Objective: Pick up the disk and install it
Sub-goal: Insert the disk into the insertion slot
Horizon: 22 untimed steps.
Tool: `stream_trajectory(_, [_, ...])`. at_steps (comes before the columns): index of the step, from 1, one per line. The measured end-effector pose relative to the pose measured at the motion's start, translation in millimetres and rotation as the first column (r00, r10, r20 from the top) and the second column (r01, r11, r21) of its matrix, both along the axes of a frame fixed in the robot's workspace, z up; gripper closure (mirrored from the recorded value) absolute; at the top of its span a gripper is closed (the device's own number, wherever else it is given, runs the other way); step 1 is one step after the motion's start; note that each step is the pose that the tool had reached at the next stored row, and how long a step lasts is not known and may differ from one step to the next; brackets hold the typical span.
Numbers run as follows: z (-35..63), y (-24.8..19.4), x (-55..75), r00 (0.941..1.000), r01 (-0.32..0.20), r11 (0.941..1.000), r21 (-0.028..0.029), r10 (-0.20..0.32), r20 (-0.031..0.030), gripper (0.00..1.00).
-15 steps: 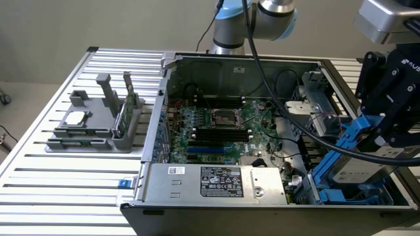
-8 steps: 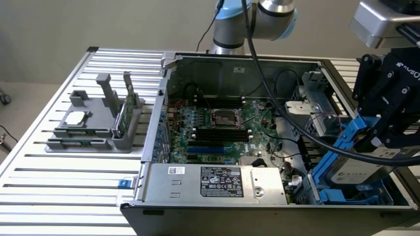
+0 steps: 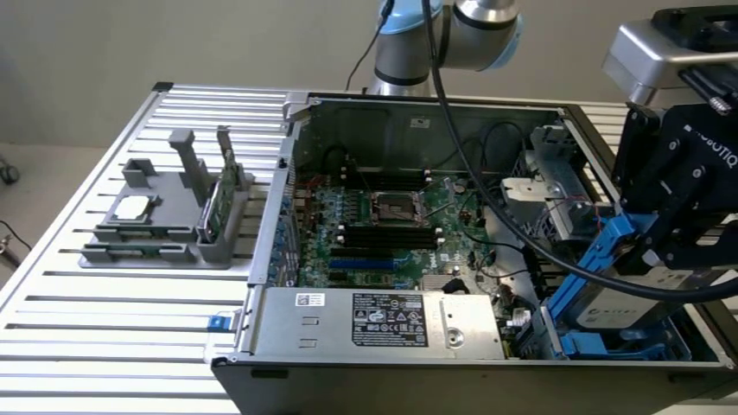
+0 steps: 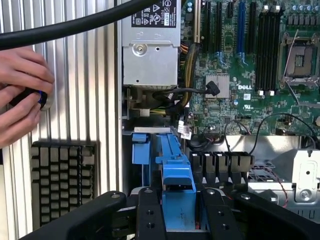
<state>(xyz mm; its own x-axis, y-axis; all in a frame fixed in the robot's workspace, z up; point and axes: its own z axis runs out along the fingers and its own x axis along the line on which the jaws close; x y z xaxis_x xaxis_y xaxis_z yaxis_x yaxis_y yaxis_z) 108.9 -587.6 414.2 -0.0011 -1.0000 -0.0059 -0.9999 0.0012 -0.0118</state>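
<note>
Over the narrow drive bay (image 3: pixel 613 347) at the case (image 3: pixel 427 103) corner, the end effector (image 3: pixel 666 252) grasps the tilted disk (image 3: pixel 628 298).

Open grey metal computer case (image 3: pixel 427 105) and grey plastic parts stand (image 3: pixel 162 238) on my ribbed aluminium table (image 3: pixel 104 328).
Inside the case I see the green motherboard (image 3: pixel 334 216) with its empty square metal processor socket (image 3: pixel 392 207). The boxy silver power supply (image 3: pixel 381 322) with a white label sits along the wall nearest the exterior view's camera. The stand, beside the case at the exterior view's left, carries a small square silver chip (image 3: pixel 133 206) lying flat and a thin green circuit card (image 3: pixel 219 203) standing on edge.
</note>
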Motion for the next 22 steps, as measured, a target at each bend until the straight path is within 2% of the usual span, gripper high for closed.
stream_trajectory(8, [-13.7,0.0,0.0,1.0,0.0,1.0,0.0,0.0,-0.0003,0.67])
stream_trajectory(15, [-24.0,0.0,0.0,1.0,0.0,1.0,0.0,0.0,-0.0038,0.67])
stream_trajectory(22, [-36.6,0.0,-0.3,1.0,0.0,1.0,-0.0003,0.0,-0.0046,0.67])
